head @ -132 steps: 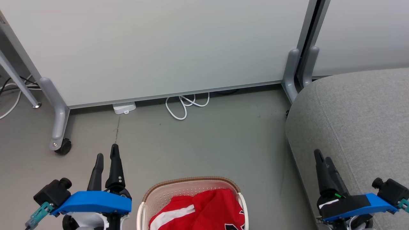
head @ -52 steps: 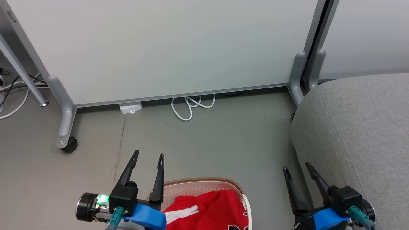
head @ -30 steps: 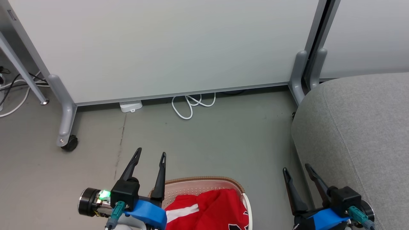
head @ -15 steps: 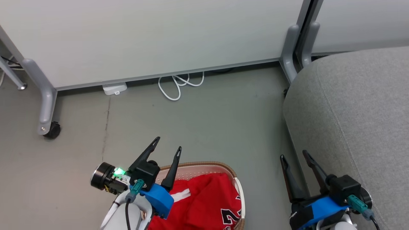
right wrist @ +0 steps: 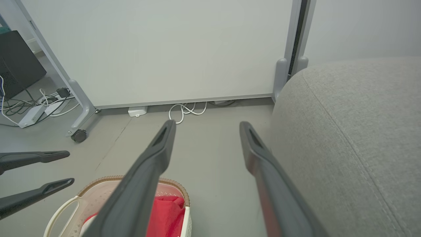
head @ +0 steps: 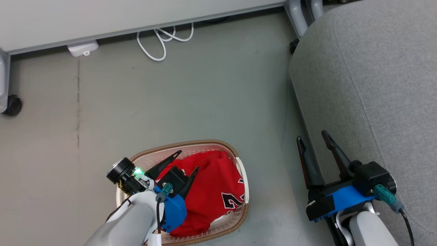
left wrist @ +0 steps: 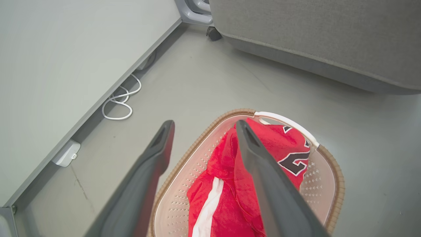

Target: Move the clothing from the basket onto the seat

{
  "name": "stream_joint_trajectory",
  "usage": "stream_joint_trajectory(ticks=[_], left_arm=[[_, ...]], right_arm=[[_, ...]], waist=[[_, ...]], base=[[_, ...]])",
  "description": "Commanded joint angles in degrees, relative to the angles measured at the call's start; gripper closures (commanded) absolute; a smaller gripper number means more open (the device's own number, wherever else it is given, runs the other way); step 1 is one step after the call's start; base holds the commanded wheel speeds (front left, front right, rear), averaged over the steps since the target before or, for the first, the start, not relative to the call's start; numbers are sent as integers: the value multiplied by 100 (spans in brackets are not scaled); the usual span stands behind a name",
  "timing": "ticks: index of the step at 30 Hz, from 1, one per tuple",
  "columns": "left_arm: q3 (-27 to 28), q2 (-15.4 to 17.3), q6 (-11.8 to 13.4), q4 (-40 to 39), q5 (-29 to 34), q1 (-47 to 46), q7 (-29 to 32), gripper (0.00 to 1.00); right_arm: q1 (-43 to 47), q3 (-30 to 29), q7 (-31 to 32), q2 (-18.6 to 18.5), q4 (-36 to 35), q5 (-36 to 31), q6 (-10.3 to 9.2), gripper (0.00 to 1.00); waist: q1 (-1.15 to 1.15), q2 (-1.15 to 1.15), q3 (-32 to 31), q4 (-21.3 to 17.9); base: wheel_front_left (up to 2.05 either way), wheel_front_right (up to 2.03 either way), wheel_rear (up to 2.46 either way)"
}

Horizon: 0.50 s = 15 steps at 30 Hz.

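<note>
The cream-white basket (head: 205,143) with a brown rim stands on the floor at the lower middle of the head view, and the red clothing (head: 215,184) with white stripes lies bunched inside it. My left gripper (head: 188,160) is open above the clothing, its fingers spread over the basket's left half and holding nothing. The left wrist view looks down between those fingers (left wrist: 204,123) at the clothing (left wrist: 227,184) and the basket rim (left wrist: 338,177). My right gripper (head: 311,136) is open and empty beside the front edge of the grey seat (head: 368,75), right of the basket.
A white partition panel (right wrist: 158,49) on castered legs (head: 13,104) runs along the far side. A looped white cable (head: 160,41) and a white adapter (head: 83,48) lie at its foot. Bare grey floor (head: 170,102) lies between the basket and the partition.
The head view has tilted down and now takes in the whole basket. My left gripper has moved right and down, from beside the basket to above the clothing. Both grippers stayed open.
</note>
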Motion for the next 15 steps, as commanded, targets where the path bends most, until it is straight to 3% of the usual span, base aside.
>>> stream_joint_trajectory(ticks=[1,15], left_arm=[[-89,34,-4,70,-51,-160,-28,0],[-1988,63,-4,1401,-607,-1201,-28,0]], right_arm=[[-112,4,-23,-25,-29,9,3,0],[-693,28,-22,-24,-202,-72,3,0]], waist=[[-1,0,252,-134],[-1,0,1349,-377]], base=[[0,0,0],[0,0,0]])
